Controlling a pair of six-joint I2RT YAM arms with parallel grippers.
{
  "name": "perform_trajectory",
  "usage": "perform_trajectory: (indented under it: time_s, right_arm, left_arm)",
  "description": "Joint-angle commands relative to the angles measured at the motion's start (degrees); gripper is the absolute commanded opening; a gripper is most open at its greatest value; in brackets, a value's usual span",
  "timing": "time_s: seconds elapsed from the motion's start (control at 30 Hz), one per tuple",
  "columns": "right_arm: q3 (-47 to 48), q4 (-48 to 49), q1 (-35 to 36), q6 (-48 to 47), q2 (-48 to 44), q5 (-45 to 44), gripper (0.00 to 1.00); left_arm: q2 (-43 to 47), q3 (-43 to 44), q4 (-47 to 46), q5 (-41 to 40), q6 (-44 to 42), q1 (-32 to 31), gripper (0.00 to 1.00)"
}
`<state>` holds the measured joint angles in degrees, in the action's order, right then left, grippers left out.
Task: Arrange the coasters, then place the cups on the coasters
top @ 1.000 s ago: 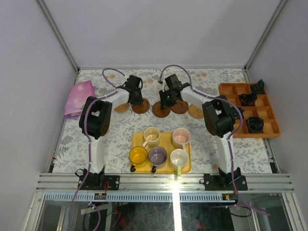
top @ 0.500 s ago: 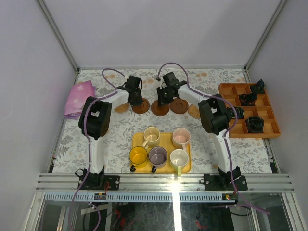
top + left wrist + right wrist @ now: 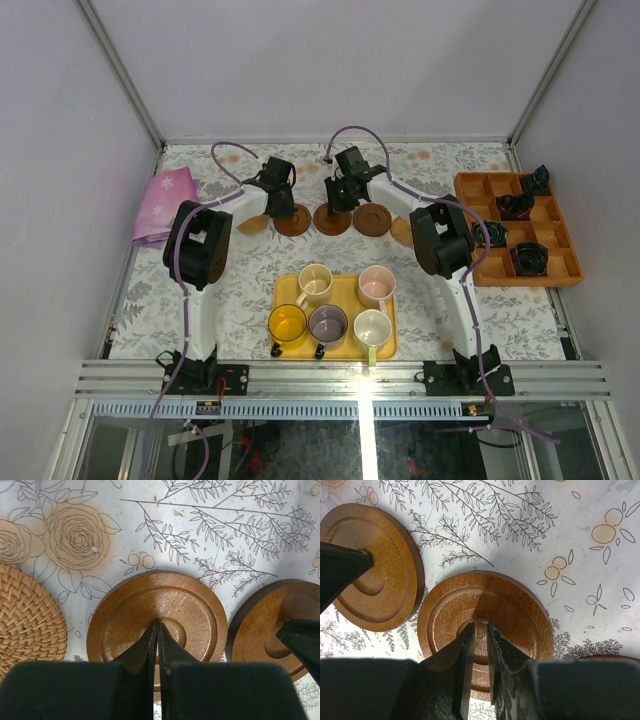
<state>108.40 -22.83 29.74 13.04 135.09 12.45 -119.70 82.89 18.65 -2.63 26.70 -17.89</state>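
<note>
Top external view: coasters (image 3: 371,220) being lined up, cups (image 3: 328,323) not yet placed.

Five coasters, three brown and two woven, sit in a row on the table (image 3: 250,290). All five cups stand on the yellow tray (image 3: 345,292), none on a coaster. The left end effector (image 3: 157,626), closed, presses the brown coaster (image 3: 130,620) beneath its tips. The right end effector (image 3: 479,626), jaws a slit apart and gripping nothing, bears on the neighbouring one (image 3: 520,615) under it.

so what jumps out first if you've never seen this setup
The yellow tray, near centre, with five pastel cups on it. Beyond it, the shut left hand points at the centre of one dark coaster, the right hand at the neighbouring coaster.
</note>
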Motion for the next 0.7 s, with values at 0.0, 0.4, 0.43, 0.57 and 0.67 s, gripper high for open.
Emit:
perform_trajectory:
  time_s: [0.0,0.4,0.43,0.57,0.67]
  right_arm:
    - [-0.1,-1.7,0.3,-0.9,-3.1,-3.4,0.23]
    - [-2.7,-0.8,0.4,-2.3,-10.9,-6.3,0.23]
    - [-2.9,-0.7,0.3,-2.4,-11.2,-6.9,0.23]
    - [-3.7,-1.2,0.2,-2.4,-11.8,-10.3,0.22]
    - [-5.0,-1.5,0.2,-1.6,-12.1,-14.0,0.19]
  left_arm:
    - [-1.4,0.1,1.6,-3.6,-1.1,1.7,0.00]
    - [-2.8,2.9,1.3,-0.7,-1.0,2.8,0.00]
    - [-2.7,2.8,1.2,-0.3,-0.9,2.8,0.00]
    - [-2.5,2.4,0.5,1.5,-0.9,2.8,0.00]
    - [-2.3,2.0,-0.1,2.8,-0.9,2.7,0.00]
